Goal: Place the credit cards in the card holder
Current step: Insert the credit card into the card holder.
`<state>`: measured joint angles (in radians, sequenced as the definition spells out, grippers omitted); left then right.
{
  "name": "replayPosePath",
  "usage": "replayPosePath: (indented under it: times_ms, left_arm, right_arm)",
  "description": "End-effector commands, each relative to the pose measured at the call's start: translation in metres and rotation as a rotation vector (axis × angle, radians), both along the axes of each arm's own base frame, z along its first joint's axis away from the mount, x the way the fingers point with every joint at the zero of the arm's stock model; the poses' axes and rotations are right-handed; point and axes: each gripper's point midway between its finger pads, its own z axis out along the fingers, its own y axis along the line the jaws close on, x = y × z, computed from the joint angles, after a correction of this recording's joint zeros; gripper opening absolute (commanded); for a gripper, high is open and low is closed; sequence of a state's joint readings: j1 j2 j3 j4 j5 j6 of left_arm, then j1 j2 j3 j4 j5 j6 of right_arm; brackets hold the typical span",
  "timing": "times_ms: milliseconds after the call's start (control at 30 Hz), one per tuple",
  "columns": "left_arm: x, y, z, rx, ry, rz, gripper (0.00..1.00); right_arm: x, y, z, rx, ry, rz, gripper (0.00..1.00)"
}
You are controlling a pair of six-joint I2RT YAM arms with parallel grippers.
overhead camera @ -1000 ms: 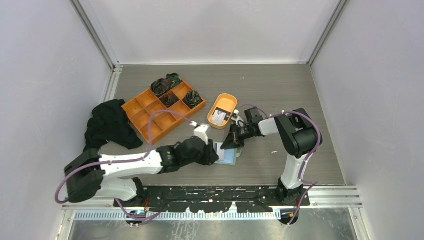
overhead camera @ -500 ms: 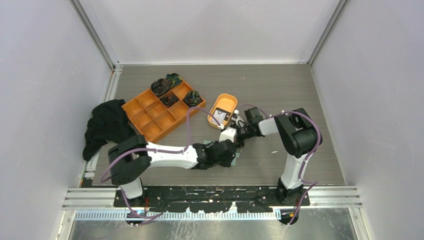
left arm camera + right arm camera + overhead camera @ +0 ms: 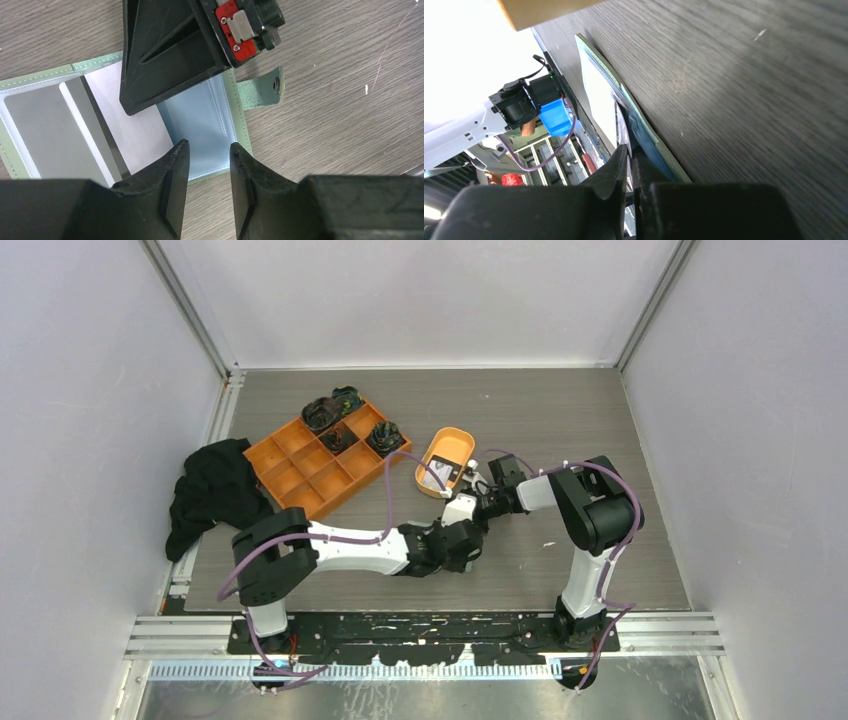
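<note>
Your left gripper (image 3: 207, 150) hangs low over the near edge of the card holder (image 3: 205, 122). Its fingers are apart, with nothing between them. The sage-green holder lies open and flat on the wooden table (image 3: 600, 400), near the middle of it, with its bluish pockets facing up and its closing tab (image 3: 262, 86) sticking out to one side. A pale credit card (image 3: 142, 137) with a grey band rests on the holder's inner face, partly under your right gripper (image 3: 629, 155). That gripper reaches in from the far side. Its fingers are nearly together and pinch a thin layer near the holder's middle. A second credit card (image 3: 437, 476) sits in the oval orange dish (image 3: 462, 435), just beyond both grippers.
</note>
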<state>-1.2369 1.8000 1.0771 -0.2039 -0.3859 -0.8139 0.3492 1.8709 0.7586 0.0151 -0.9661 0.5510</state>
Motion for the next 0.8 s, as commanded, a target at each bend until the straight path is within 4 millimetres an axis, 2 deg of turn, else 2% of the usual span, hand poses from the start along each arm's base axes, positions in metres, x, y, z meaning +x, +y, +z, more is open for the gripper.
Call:
replayPosePath:
  times_ms: [0, 367, 600, 767]
  left_arm:
    - [0.010, 0.009, 0.005, 0.039, -0.039, 0.051, 0.38]
    - [0.015, 0.022, 0.002, 0.069, -0.029, 0.076, 0.44]
    - [0.023, 0.032, 0.007, 0.071, -0.043, 0.089, 0.47]
    - [0.026, 0.036, 0.020, 0.060, -0.069, 0.067, 0.51]
  right_arm:
    - [0.008, -0.010, -0.020, -0.101, -0.034, -0.025, 0.15]
    - [0.009, -0.009, -0.015, -0.096, -0.041, -0.009, 0.33]
    - [0.011, -0.008, -0.005, -0.084, -0.069, 0.011, 0.42]
    - [0.014, -0.007, 0.008, -0.066, -0.118, 0.032, 0.47]
